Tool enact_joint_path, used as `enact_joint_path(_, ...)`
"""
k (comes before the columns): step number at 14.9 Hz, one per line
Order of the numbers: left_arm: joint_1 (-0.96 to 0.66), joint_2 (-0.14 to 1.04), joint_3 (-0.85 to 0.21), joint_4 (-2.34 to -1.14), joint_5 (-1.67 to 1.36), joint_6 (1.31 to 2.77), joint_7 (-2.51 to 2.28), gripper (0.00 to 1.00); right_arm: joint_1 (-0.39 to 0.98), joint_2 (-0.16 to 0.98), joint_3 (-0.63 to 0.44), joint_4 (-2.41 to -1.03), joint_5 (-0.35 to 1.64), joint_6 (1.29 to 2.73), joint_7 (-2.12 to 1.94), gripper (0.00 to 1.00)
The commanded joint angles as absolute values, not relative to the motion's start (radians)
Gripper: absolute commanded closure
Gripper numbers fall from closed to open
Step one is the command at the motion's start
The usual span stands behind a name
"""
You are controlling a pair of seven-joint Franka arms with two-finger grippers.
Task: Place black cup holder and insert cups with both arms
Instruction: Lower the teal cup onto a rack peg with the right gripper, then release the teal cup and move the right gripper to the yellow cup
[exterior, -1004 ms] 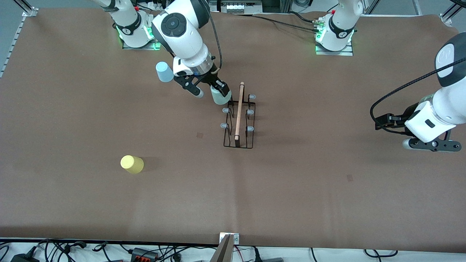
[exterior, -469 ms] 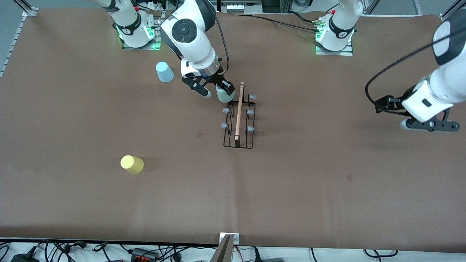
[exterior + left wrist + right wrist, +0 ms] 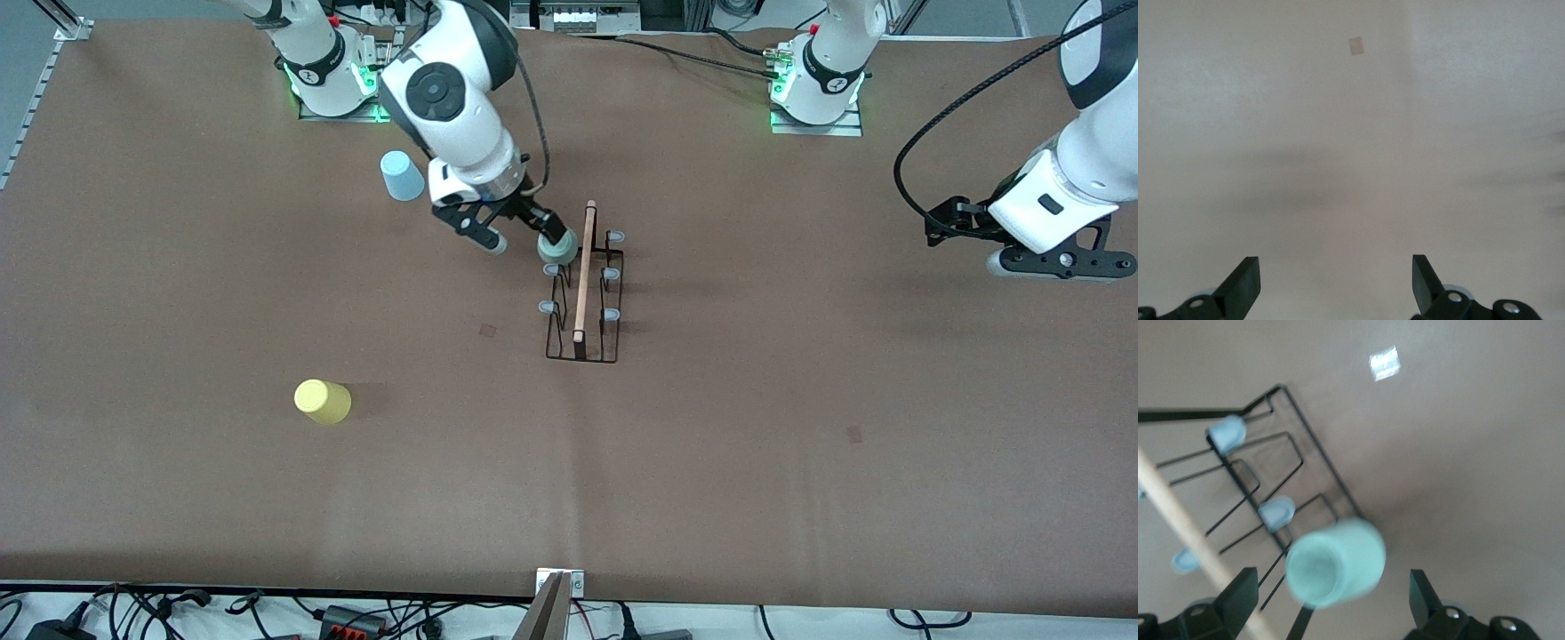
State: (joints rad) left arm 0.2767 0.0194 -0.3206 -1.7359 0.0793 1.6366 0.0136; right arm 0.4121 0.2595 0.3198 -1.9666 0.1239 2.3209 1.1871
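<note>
The black cup holder (image 3: 582, 298) stands mid-table with its wooden rod (image 3: 584, 271) on top. The mint cup (image 3: 557, 250) sits over the holder's end prong nearest the robots' bases, on the right arm's side. My right gripper (image 3: 526, 238) hangs over it, open; in the right wrist view the cup (image 3: 1335, 570) lies between the fingers (image 3: 1238, 595) without touching them, beside the rod (image 3: 1178, 513). The blue cup (image 3: 402, 175) stands upside down near the right arm's base. The yellow cup (image 3: 323, 401) stands nearer the front camera. My left gripper (image 3: 1058, 262) (image 3: 1336, 283) is open and empty.
Two grey-tipped prongs (image 3: 1276, 512) rise free next to the mint cup. Small dark marks (image 3: 488, 330) dot the brown table cover (image 3: 711, 462). Cables and plugs (image 3: 347, 615) lie along the table's front edge. The left gripper hovers over bare table at the left arm's end.
The right gripper carried the mint cup to the holder's end prong and opened, letting it go. The left gripper drew back toward the robots' side of the table.
</note>
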Motion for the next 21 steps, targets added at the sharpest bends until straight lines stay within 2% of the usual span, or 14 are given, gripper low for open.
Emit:
enact_joint_path(1, 0.282, 0.005, -0.319, -1.738, 0.048, 1.638, 0.041, 0.0, 0.326, 0.216, 0.241, -1.957, 0.124, 2.191, 0.857, 0.0)
enact_joint_path(3, 0.186, 0.003, -0.219, -1.726, 0.035, 1.646, 0.043, 0.0, 0.24, 0.209, 0.181, -1.957, 0.115, 2.157, 0.561, 0.0)
enact_joint_path(6, -0.07, 0.002, 0.038, -1.709, 0.029, 1.652, 0.055, 0.0, 0.126, 0.224, 0.111, -1.942, -0.015, 2.177, 0.208, 0.0)
enact_joint_path(7, -0.105, 0.002, 0.067, -1.704, 0.029, 1.654, 0.078, 0.0, 0.094, 0.242, 0.091, -1.934, -0.053, 2.193, 0.133, 0.0)
enact_joint_path(12, -0.103, 0.005, 0.077, -1.661, 0.032, 1.643, 0.075, 0.0, 0.066, 0.392, 0.035, -1.887, -0.068, 2.426, 0.017, 0.0)
enact_joint_path(14, -0.103, 0.006, 0.069, -1.628, 0.034, 1.621, 0.077, 0.0, 0.069, 0.448, 0.035, -1.832, -0.066, 2.437, 0.017, 0.0)
enact_joint_path(21, -0.104, 0.015, 0.069, -1.611, 0.031, 1.626, 0.075, 0.0, 0.077, 0.537, 0.035, -1.783, -0.023, 2.513, 0.017, 0.0)
